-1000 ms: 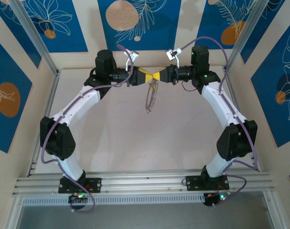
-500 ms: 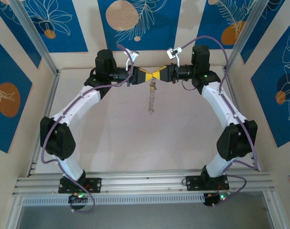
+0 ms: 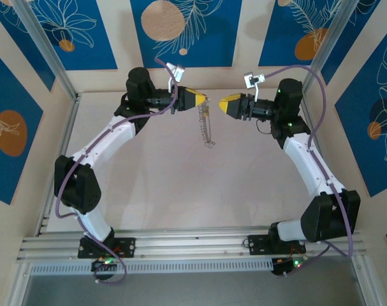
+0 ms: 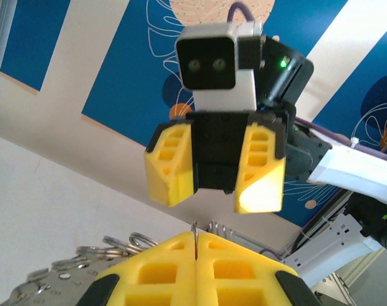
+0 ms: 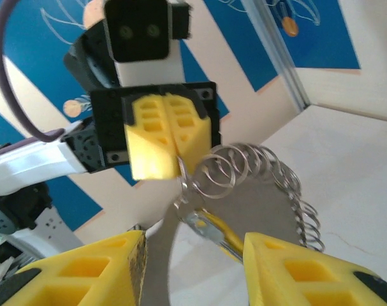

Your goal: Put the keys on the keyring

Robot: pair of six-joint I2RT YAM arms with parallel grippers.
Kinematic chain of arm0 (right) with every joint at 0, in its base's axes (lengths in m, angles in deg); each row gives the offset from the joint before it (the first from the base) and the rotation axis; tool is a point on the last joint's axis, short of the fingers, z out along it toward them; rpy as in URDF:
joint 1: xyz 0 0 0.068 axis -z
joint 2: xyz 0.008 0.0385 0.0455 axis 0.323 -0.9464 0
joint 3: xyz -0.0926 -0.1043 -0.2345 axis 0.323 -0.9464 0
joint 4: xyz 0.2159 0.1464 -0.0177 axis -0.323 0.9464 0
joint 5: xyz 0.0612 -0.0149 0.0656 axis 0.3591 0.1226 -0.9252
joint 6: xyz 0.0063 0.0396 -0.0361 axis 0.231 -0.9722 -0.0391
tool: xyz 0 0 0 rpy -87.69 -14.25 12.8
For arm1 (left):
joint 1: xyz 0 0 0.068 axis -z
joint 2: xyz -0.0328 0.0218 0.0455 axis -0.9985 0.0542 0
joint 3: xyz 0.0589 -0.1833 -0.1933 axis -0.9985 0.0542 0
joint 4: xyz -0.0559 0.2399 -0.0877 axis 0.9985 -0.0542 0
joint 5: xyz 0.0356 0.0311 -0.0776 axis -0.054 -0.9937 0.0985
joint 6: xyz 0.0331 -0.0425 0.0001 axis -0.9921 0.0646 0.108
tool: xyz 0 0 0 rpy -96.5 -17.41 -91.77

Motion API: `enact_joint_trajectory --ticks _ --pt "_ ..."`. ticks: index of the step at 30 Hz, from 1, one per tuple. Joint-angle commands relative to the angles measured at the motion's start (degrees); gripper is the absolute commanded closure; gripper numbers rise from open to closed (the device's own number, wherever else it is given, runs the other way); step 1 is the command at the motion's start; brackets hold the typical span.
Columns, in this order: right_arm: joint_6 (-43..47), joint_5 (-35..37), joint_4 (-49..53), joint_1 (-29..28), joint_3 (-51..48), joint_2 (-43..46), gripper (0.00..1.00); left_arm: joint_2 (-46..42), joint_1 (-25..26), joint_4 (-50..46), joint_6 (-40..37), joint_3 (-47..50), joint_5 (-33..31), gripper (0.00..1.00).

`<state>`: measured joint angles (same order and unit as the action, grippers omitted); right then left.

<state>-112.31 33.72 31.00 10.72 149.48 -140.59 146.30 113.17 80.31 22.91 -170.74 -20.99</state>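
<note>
The left gripper [image 3: 203,99] is clamped on the grey keyring [image 3: 206,127], which dangles above the table [image 3: 148,178]. The right gripper [image 3: 222,102] waits nearby, fingers spread and empty. A small gold key [image 5: 212,231] hangs at the ring, though I cannot tell whether it is threaded on.

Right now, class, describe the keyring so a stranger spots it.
Look over the pale table's far side, where the open right gripper faces the shut left gripper. The keyring hangs from the left one's yellow tips. It is the one thin grey loop, its edge lined with coiled rings.
</note>
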Motion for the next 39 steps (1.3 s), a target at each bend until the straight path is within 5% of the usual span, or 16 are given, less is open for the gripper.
enact_joint_trajectory --ticks 1,24,39 --pt "-1.1 5.3 -2.9 -0.1 -3.3 1.6 0.55 -0.6 0.4 5.0 2.0 0.5 0.8 1.0" --pt "6.3 8.3 -0.1 -8.9 -2.6 -0.2 0.49 0.0 0.6 10.4 7.0 0.9 1.6 1.0" --pt "5.3 9.7 -1.5 -9.7 -1.1 -0.8 0.67 0.4 0.6 10.5 6.7 1.2 1.3 1.0"
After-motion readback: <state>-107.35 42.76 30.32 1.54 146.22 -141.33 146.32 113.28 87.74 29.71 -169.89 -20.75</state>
